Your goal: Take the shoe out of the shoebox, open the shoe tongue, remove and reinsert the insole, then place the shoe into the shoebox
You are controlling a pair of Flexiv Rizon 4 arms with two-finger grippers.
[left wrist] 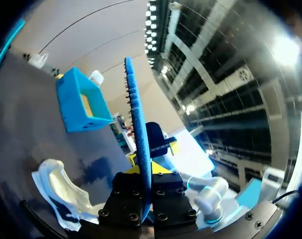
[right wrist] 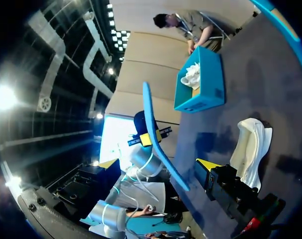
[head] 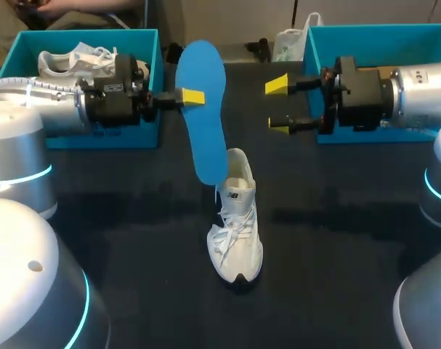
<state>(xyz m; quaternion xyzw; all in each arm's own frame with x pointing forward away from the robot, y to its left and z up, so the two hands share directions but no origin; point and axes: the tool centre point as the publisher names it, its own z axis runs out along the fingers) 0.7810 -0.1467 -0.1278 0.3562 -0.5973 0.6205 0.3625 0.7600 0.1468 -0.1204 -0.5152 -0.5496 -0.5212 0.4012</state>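
My left gripper [head: 193, 97] is clenched on the blue insole [head: 204, 109], held above the white sneaker [head: 236, 233] standing in the middle of the table [head: 351, 240]. My right gripper [head: 278, 105] hangs released beside the right shoebox [head: 311, 65]. With the insole out, I judge the next move is feeding it back into the sneaker's opening.

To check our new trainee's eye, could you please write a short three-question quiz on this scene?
1. True or false: the blue insole is out of the white shoe on the table.
2. Which gripper holds the insole?
3. The right gripper is: A open; B shut on the shoe; C shut on the insole.
Key: 1 true; 2 the left gripper; 3 A.
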